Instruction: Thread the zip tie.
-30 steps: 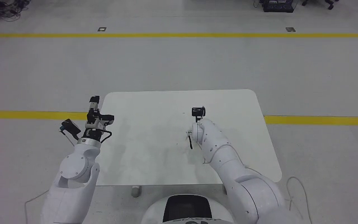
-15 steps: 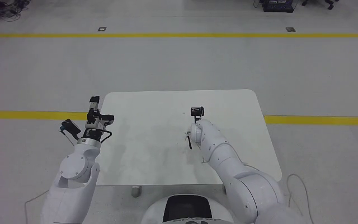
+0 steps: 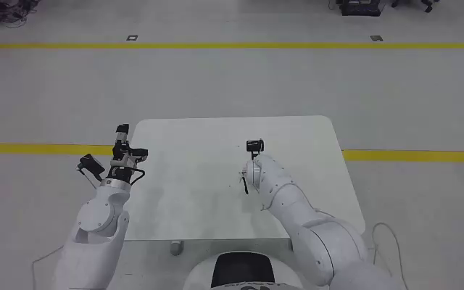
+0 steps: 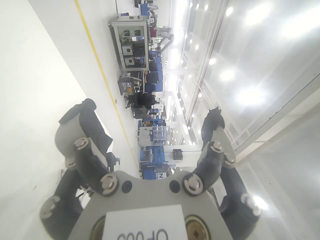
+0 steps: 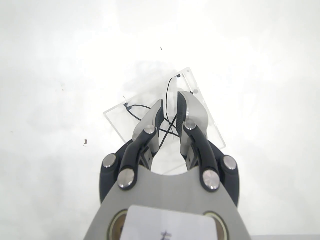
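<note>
A clear plastic plate [image 5: 200,116] lies on the white table [image 3: 196,145], with two thin black zip ties [image 5: 167,88] resting on it and crossing each other. My right gripper [image 5: 170,97] hangs tilted over the plate, its fingers a narrow gap apart. One tie's strap runs up through that gap, and its head [image 5: 178,76] lies just beyond the fingertips. The other tie's head [image 5: 126,106] sits beside one finger. In the top view the right gripper [image 3: 246,183] is near the table's middle. My left gripper [image 4: 150,111] is open and holds nothing, at the table's left edge [image 3: 125,154].
Small dark specks [image 5: 85,141] dot the table around the plate. The tabletop is bare on all sides of the plate. Beyond the table is grey floor with yellow lines [image 3: 232,46].
My right arm has edged slightly to the left over the plate. The left arm has not moved.
</note>
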Robot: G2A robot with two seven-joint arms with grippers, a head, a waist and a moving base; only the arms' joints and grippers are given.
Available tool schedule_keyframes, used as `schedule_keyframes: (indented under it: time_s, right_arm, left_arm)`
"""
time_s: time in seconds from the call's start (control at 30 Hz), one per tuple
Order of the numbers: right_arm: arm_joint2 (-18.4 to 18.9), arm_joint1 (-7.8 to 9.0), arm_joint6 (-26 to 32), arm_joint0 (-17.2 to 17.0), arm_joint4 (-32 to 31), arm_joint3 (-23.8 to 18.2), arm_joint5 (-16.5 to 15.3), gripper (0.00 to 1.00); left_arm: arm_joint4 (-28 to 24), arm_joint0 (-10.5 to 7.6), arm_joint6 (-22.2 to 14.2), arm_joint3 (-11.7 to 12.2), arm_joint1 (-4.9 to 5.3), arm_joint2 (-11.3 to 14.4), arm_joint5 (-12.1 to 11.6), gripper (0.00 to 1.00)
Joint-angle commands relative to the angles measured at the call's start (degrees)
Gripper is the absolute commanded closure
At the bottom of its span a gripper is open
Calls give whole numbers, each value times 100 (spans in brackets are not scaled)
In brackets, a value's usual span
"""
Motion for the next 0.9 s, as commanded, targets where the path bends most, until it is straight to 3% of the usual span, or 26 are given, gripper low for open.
schedule_keyframes:
  time_s: [0.0, 0.87]
  right_arm:
    - [0, -8, 2, 21, 0, 49, 0, 86]
    - [124, -24, -57, 206, 0, 443, 0, 89]
  left_arm:
    - [0, 0, 0, 0, 0, 0, 0, 0]
    - [0, 0, 0, 0, 0, 0, 0, 0]
